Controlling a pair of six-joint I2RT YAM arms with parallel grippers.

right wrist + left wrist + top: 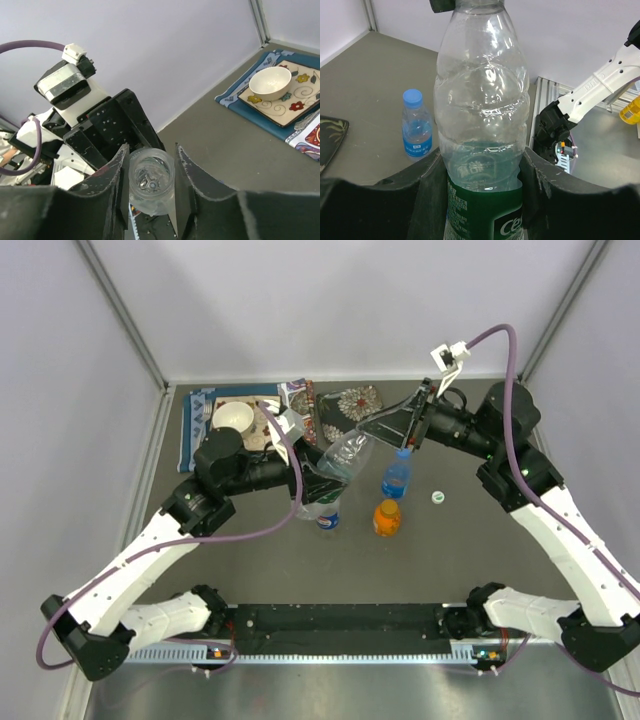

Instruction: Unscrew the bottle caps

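My left gripper (318, 475) (480, 162) is shut on the lower body of the clear bottle with a green label (345, 455) (480, 90), held tilted above the table. Its mouth (151, 182) is open, with no cap on it. My right gripper (372, 430) (151, 160) has its fingers against both sides of that neck. The blue-tinted bottle (396, 480) (416, 125), the short orange bottle (387, 518) and the bottle with a blue-red label (328, 516) stand capped on the table below.
A loose white cap (437, 497) lies on the table right of the blue-tinted bottle. At the back, a blue placemat holds a plate (255, 430) (300, 107) with a white bowl (233, 418) (270, 82). Patterned mats (345, 405) lie beside it.
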